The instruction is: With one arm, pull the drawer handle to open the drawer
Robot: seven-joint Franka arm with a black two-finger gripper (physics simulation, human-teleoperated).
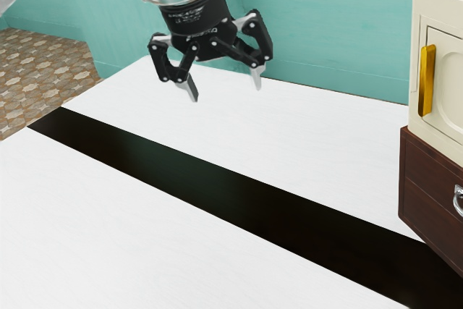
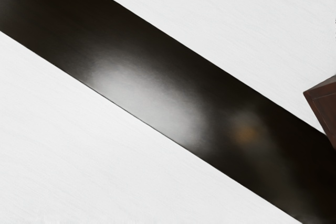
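At the exterior view's right, the brown drawer cabinet (image 1: 418, 179) carries the cream cabinet (image 1: 436, 9), so the metal ring handle (image 1: 457, 201) is found low, and you probably must lower the arm to reach it. Your gripper (image 1: 225, 90) is above the table (image 1: 325, 135), well apart from this handle, its fingers spread wide with nothing between them, which should leave room for the ring.

Open air stretches over the white tabletop (image 1: 311, 142) and its dark strip (image 1: 217, 186) — a broad way between the gripper (image 1: 226, 93) and the brown drawer unit (image 1: 419, 179). Higher than the silver handle (image 1: 459, 202), the cream cabinet (image 1: 434, 12) and its jutting gold handle (image 1: 427, 81) stand as obstacles; a teal wall (image 1: 325, 27) bounds the far side.
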